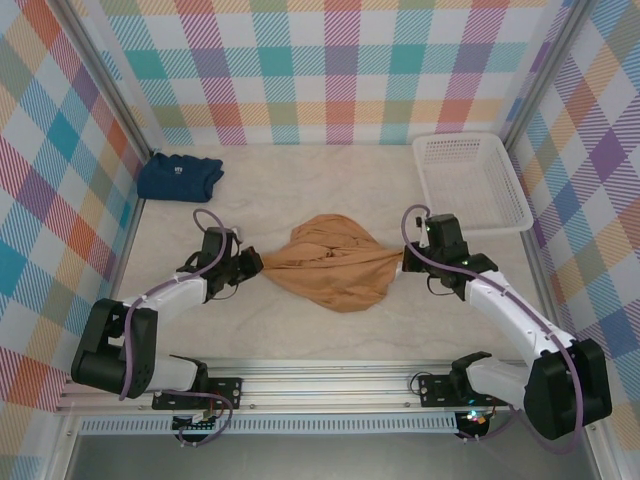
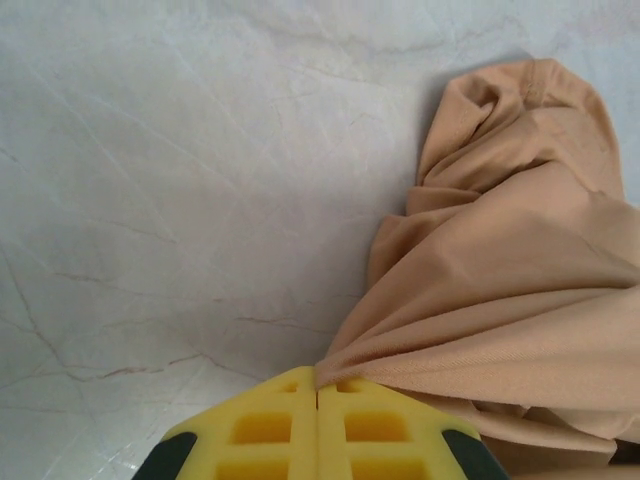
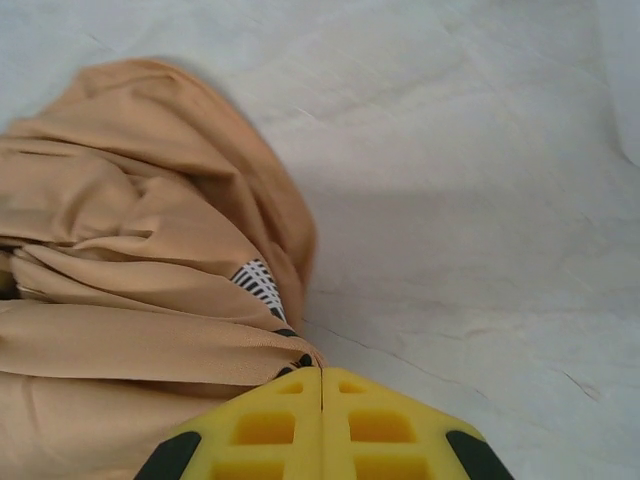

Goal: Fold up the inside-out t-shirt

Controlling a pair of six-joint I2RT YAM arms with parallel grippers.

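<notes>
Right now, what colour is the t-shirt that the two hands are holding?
Plain orange-brown tan. The t-shirt shows best in the top external view.

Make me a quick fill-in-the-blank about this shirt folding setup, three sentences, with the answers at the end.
The left gripper and right gripper are both ____ on the tan t-shirt.
The folded navy shirt lies at the far ____ corner of the table.
The white basket stands at the far ____ corner.
Missing words: shut; left; right.
</notes>
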